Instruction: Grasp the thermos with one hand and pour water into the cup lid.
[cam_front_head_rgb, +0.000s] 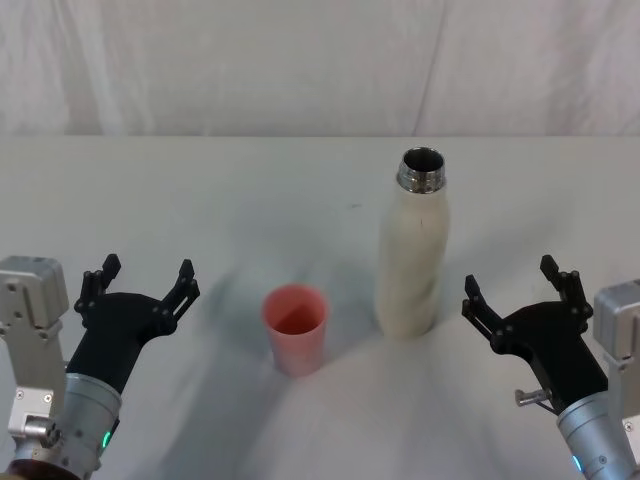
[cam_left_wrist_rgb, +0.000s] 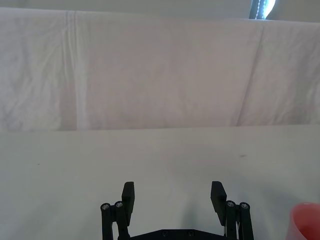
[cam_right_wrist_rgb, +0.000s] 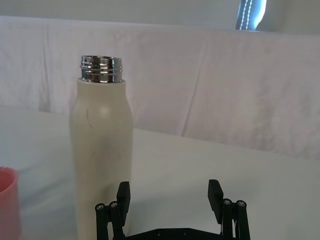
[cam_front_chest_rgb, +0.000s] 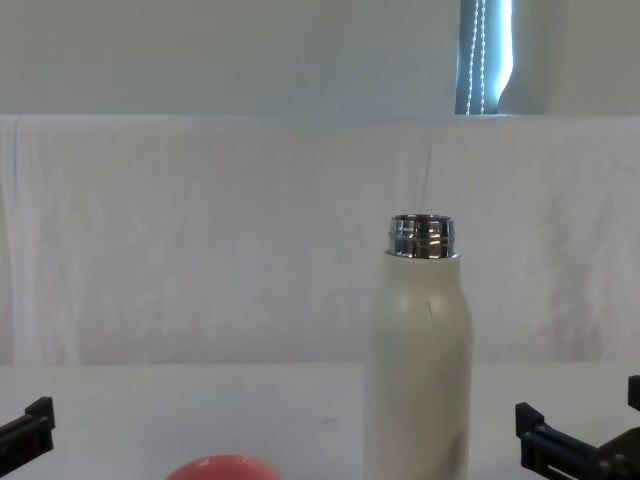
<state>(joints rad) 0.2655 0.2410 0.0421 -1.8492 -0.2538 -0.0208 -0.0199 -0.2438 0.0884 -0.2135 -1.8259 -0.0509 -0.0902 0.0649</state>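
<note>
Thermos (cam_front_head_rgb: 412, 255) stands uncapped just beside cup lid (cam_front_head_rgb: 295, 327), so my right tool (cam_front_head_rgb: 520, 290) waits wide nearby, left tool (cam_front_head_rgb: 140, 283) wide too.

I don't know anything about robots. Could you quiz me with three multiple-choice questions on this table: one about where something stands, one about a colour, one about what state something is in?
1. Where does the cup lid stand relative to the thermos?
A. On the robot's left of it
B. On the robot's right of it
C. On top of it

2. What colour is the cup lid?
A. Blue
B. Pink-red
C. Green

3. How is the thermos?
A. Lying on its side
B. Upright and capped
C. Upright, neck uncovered

Answers: 1 A, the head view shows it left of the thermos, apart from it. 2 B, its wall is pink-red. 3 C, the chrome neck is bare, and both the left tool and right tool are open, holding nothing.
</note>
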